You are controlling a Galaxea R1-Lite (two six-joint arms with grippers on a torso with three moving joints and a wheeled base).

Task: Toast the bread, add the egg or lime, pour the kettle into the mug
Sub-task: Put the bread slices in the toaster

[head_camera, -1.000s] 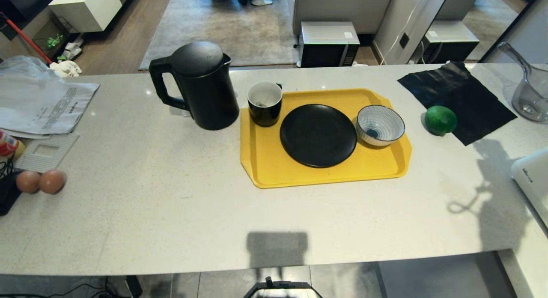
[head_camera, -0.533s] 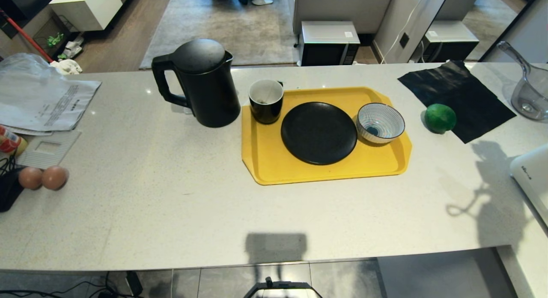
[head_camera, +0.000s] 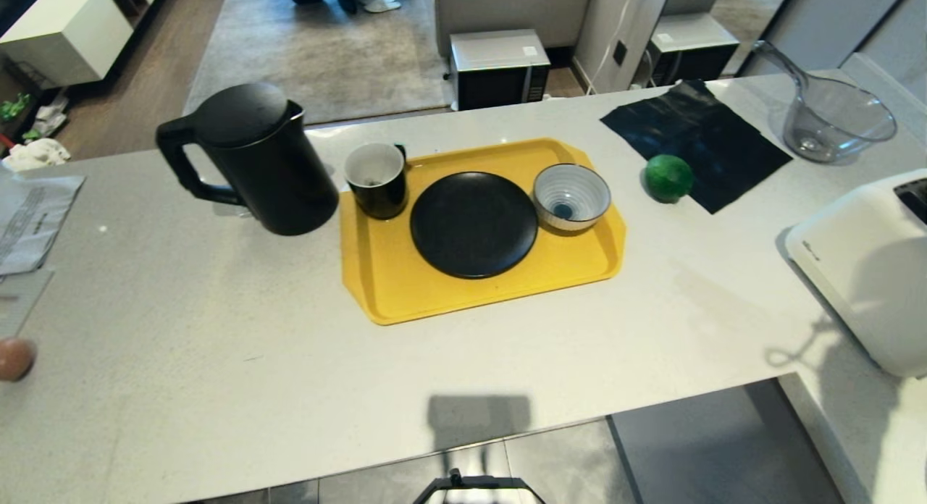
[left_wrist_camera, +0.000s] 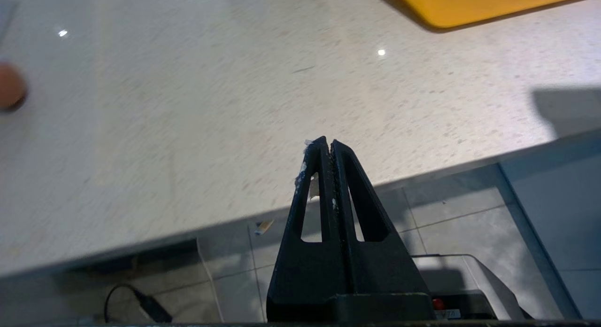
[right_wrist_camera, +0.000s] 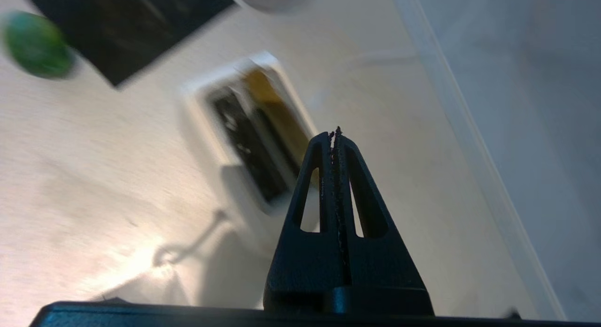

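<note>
The black kettle (head_camera: 246,164) stands on the white counter, left of the yellow tray (head_camera: 405,287). On the tray's back left corner is the black mug (head_camera: 375,179). The green lime (head_camera: 668,177) (right_wrist_camera: 37,45) lies right of the tray, at the edge of a black cloth (head_camera: 695,142). A white toaster (head_camera: 869,265) (right_wrist_camera: 202,89) stands far right; one slot shows a blurred yellow-brown strip (right_wrist_camera: 277,115), and I cannot tell if it is the bread. The task's egg is out of view. My right gripper (right_wrist_camera: 335,133) hangs shut and empty above the toaster. My left gripper (left_wrist_camera: 327,141) is shut and empty at the counter's near edge.
A black plate (head_camera: 474,224) and a striped bowl (head_camera: 572,196) share the tray. A clear glass jug (head_camera: 833,120) stands at the back right. One plain brown egg (head_camera: 14,359) (left_wrist_camera: 9,85) and papers (head_camera: 29,214) lie far left. Bare counter stretches in front of the tray.
The head view has swung to the right, so the whole scene slid left. The toaster now shows much more and one of the two brown eggs has left the picture. Nothing itself moved.
</note>
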